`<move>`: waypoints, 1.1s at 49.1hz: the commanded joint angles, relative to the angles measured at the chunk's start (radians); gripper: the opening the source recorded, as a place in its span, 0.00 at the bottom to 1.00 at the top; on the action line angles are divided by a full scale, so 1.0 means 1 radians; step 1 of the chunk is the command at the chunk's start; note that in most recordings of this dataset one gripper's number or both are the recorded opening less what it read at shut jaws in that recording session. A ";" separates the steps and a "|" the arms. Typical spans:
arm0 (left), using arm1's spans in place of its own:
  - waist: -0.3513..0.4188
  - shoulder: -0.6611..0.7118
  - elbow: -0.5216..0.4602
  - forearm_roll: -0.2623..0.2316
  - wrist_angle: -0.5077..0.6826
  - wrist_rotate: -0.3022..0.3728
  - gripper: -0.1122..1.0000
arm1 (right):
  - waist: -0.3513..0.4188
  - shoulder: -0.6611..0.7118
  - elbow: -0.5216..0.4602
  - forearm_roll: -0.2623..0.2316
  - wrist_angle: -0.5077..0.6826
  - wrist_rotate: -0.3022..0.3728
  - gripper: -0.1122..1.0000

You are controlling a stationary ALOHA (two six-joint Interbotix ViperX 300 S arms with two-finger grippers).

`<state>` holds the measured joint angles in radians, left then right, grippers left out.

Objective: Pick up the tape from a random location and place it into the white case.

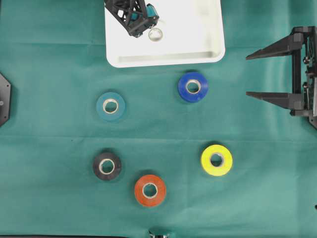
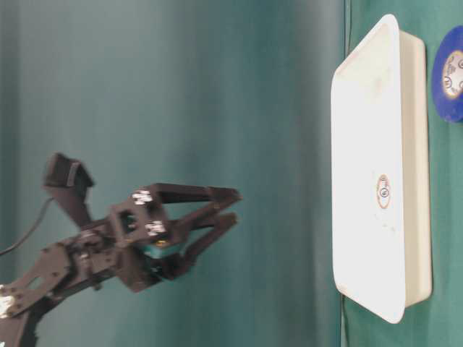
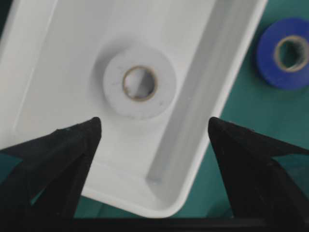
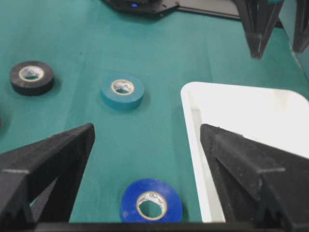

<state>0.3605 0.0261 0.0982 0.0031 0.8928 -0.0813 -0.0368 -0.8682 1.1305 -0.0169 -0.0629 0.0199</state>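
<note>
Left gripper (image 1: 148, 27) hangs over the white case (image 1: 208, 44) with its jaws spread wide and nothing between them. A white tape roll (image 3: 139, 83) lies flat on the floor of the white case, directly below that gripper and near the long wall closest to the blue roll. By this look the drop is done.

What could go wrong: if the gripper sinks or swings sideways, a fingertip could catch the case's rim and drag or tilt the white case, or nudge the roll against the wall.

Right gripper (image 1: 260, 74) waits off to the side of the white case, jaws also spread and empty, well apart from everything.

On the green tabletop (image 1: 49, 59) beyond the case lie five more rolls: blue roll (image 1: 193, 87) just beside the case's long edge, teal roll (image 1: 110, 105), then black roll (image 1: 107, 166), red roll (image 1: 150, 190) and yellow roll (image 1: 216, 160) farther from it. None blocks the case.
</note>
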 commanded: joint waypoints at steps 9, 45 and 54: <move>-0.018 -0.048 -0.003 0.000 0.000 0.002 0.99 | 0.000 0.002 -0.028 0.000 -0.003 0.002 0.91; -0.383 -0.051 -0.002 -0.003 -0.087 -0.037 0.99 | 0.000 0.002 -0.028 0.002 0.002 0.002 0.91; -0.420 -0.049 -0.003 -0.003 -0.097 -0.037 0.99 | 0.000 0.002 -0.029 0.002 0.002 0.002 0.91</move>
<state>-0.0598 0.0077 0.1104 0.0000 0.8053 -0.1150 -0.0368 -0.8682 1.1305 -0.0169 -0.0568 0.0184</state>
